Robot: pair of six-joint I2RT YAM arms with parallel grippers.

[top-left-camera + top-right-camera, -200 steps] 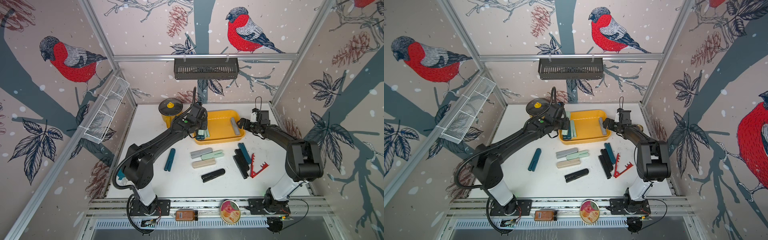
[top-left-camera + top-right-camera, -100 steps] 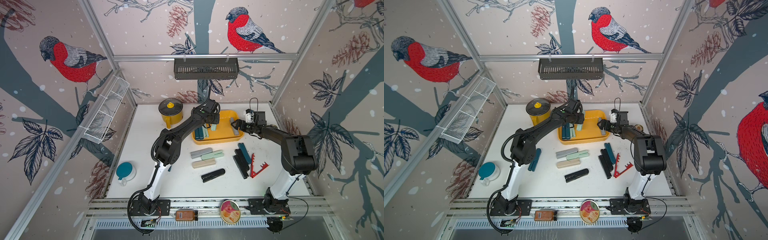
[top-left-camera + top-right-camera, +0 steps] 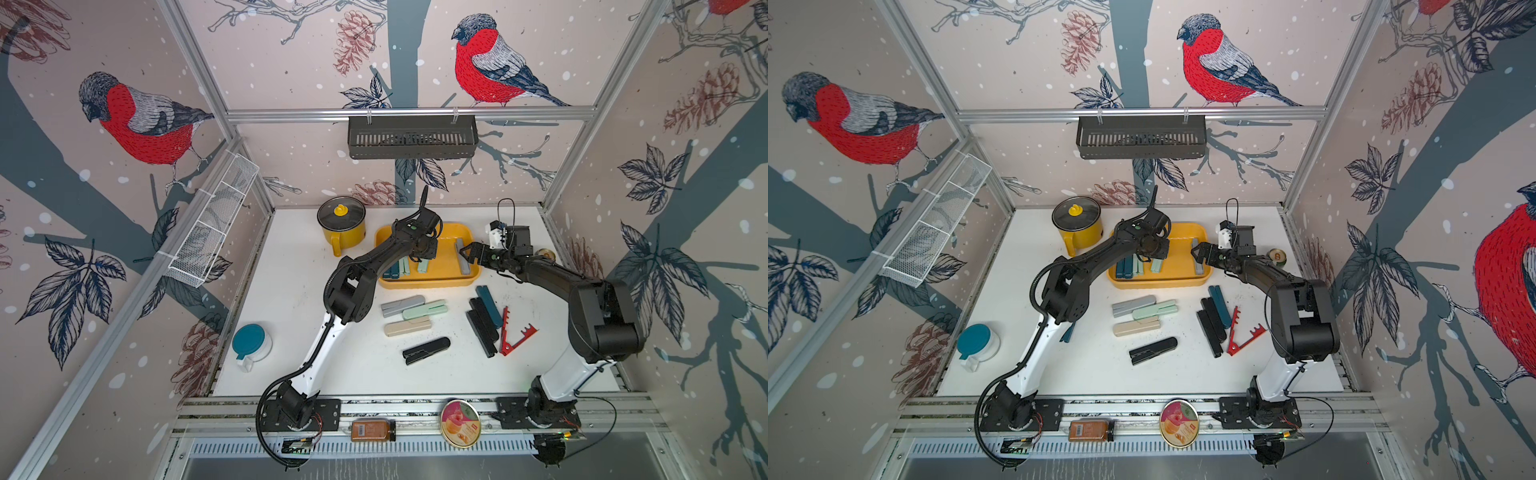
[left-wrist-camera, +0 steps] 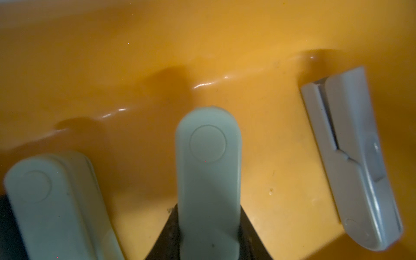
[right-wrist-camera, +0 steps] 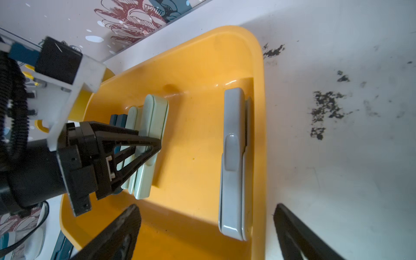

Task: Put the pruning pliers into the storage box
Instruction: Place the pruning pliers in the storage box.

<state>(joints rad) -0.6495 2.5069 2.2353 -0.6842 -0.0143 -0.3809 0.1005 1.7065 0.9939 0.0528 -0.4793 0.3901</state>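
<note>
- Change over the last second: the left arm (image 3: 353, 286) has swung its elbow inward and down from the left side of the table (image 3: 374, 374). It has carried the left gripper (image 5: 156, 144) from the left end of the storage box (image 3: 432, 284) toward its middle.
- Left gripper: fingers clenched on a mint pruning pliers (image 4: 208, 168). The tool is held on edge, just beside a second mint pliers (image 4: 56, 202) and two teal pliers (image 5: 117, 119) already in the box. Contact with the box floor cannot be confirmed.
- Right gripper (image 5: 206, 209): fingers spread wide and holding nothing, poised at the right end of the box over the grey pruning pliers (image 5: 233, 157). That tool lies along the right wall, where it also lay a second ago.
- Meaning: the grey pruning pliers counts as delivered. The mint pruning pliers is at its drop position and probably needs only release.
- Not yet in the box, on the table:
  - centre: grey pliers (image 3: 402, 305), mint pliers (image 3: 426, 309), beige pliers (image 3: 407, 327), black pliers (image 3: 426, 350);
  - right: black pair (image 3: 482, 328), teal tool (image 3: 489, 305), red toothed tool (image 3: 515, 336);
  - partly hidden behind the left arm: a teal piece (image 3: 1068, 332).
- Assessment: less than half of the tools are stored. The right gripper is free for the next pick, and the right-hand group lies nearest to it.
</note>
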